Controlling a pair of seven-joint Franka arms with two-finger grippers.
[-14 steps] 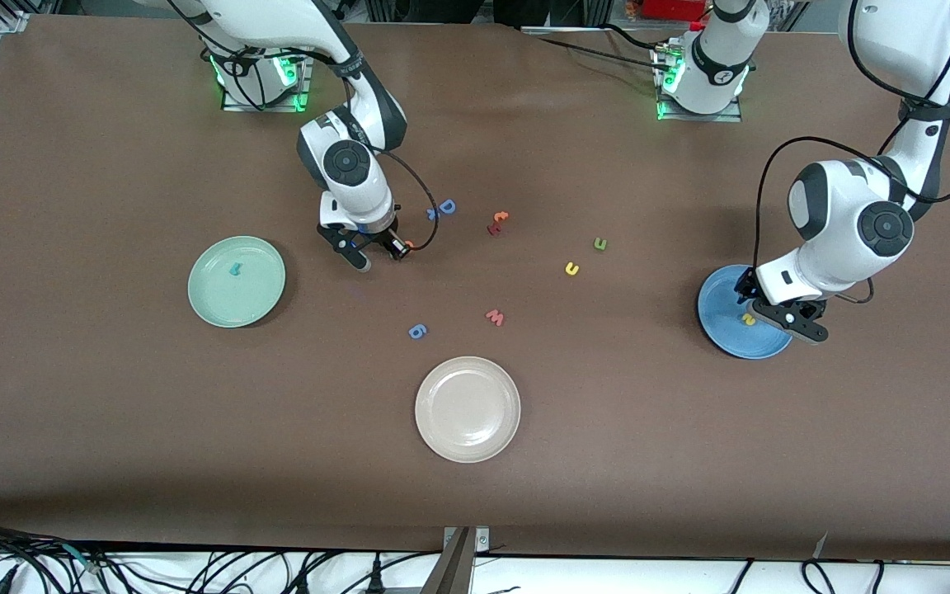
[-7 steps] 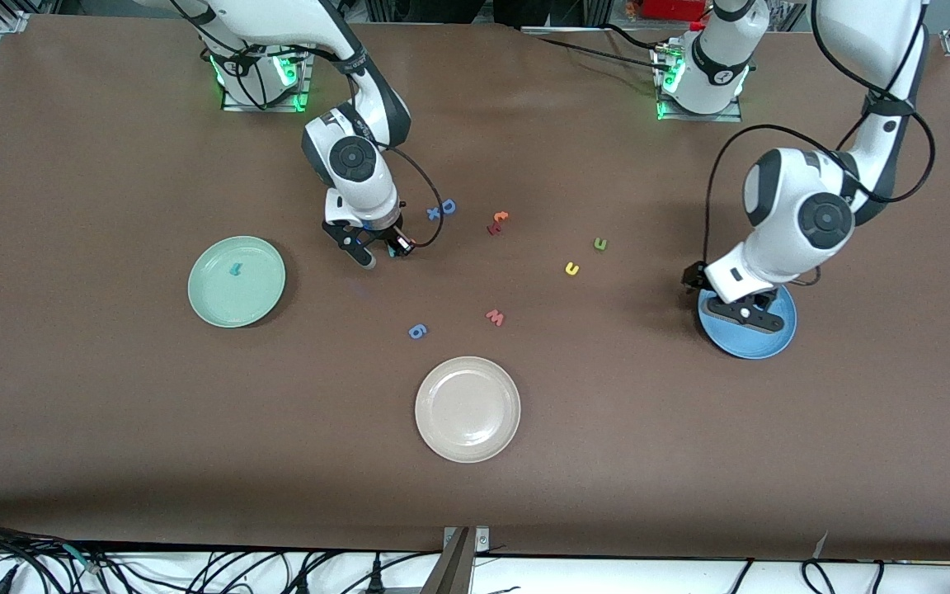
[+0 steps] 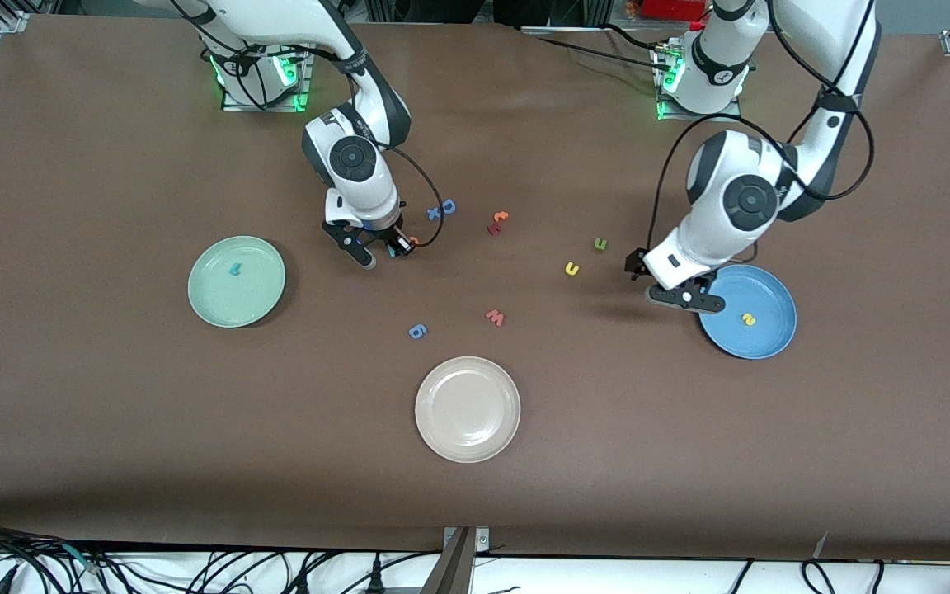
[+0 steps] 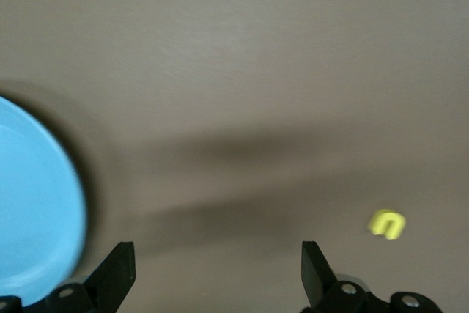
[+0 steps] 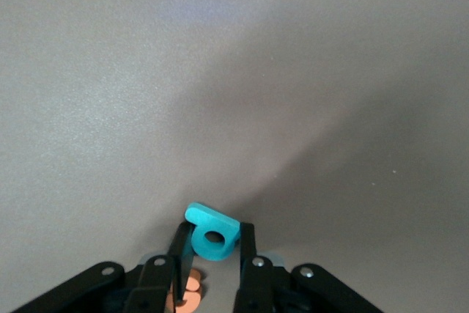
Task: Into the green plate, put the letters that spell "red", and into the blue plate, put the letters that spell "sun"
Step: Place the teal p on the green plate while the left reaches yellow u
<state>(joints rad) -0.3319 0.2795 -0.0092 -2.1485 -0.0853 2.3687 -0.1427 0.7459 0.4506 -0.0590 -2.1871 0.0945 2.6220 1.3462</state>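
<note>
My right gripper (image 3: 382, 256) (image 5: 212, 248) is shut on the teal "d" (image 5: 213, 234), held tilted just off the table. The orange "e" (image 3: 413, 242) (image 5: 187, 292) lies right beside it. The teal "r" (image 3: 235, 268) lies in the green plate (image 3: 211, 305). The yellow "s" (image 3: 748, 318) lies in the blue plate (image 3: 772, 338) (image 4: 33, 203). My left gripper (image 3: 663, 285) (image 4: 217, 273) is open and empty over bare table next to that plate's rim. The yellow "u" (image 3: 572, 268) (image 4: 387, 223) and green "n" (image 3: 599, 243) lie between the two grippers.
A beige-white plate (image 3: 467, 445) sits nearest the front camera. Loose letters lie mid-table: a blue "D" (image 3: 448, 206) and "x" (image 3: 433, 213), red and orange letters (image 3: 497, 223), a red "w" (image 3: 495, 317), a blue "6" shape (image 3: 417, 331).
My left gripper has left the blue plate, with the yellow "s" lying in it, and swung toward the table's middle. My right gripper has closed on the teal "d" and hardly moved.
</note>
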